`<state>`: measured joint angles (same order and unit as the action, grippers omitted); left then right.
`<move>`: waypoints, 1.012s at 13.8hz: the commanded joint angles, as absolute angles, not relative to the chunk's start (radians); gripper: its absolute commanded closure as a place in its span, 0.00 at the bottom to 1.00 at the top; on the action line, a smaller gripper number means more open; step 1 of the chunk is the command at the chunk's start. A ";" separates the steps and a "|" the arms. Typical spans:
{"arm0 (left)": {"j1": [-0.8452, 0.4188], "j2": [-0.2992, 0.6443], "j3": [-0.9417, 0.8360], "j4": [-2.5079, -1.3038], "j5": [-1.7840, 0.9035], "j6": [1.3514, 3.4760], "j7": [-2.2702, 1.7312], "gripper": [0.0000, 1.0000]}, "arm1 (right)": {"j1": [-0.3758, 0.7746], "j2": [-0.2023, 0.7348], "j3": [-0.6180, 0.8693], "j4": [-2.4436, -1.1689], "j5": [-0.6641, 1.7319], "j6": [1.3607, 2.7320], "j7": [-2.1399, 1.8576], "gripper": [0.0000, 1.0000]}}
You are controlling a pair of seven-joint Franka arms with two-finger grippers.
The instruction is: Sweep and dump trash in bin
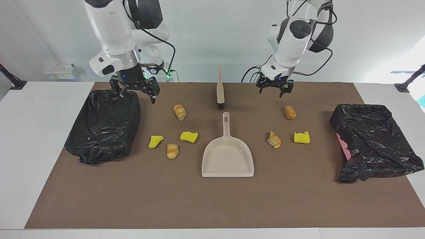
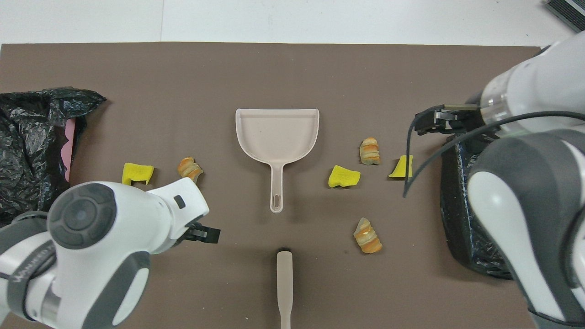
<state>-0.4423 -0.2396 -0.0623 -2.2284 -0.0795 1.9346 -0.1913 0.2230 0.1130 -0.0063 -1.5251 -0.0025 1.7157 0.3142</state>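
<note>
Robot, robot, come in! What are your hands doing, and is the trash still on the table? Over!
Both end effectors open, empty: left, right in the air. Trash unswept on the mat; dustpan, brush untouched. Nothing in the way.

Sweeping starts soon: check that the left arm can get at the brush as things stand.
Probably yes. The left gripper hangs open and empty above the mat, beside the brush, which lies alone with bare mat between them; the dustpan lies farther out.

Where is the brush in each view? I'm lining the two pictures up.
Facing view: the brush lies top centre, bristles toward the dustpan.
Overhead view: the brush lies bottom centre, its handle running off the lower edge.
Shared landmark: the dustpan, whose handle points at the brush's bristles in both.
</note>
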 commanded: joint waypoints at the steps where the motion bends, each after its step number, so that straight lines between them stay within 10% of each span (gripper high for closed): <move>1: -0.575 -0.307 -0.044 -2.350 -0.089 2.026 -0.306 0.00 | 0.288 0.165 -0.006 -1.529 0.001 1.761 0.382 0.00; 14: -1.115 -0.290 -0.051 -2.609 -0.087 2.387 -0.866 0.00 | 0.664 0.428 -0.005 -1.595 0.026 2.080 0.785 0.00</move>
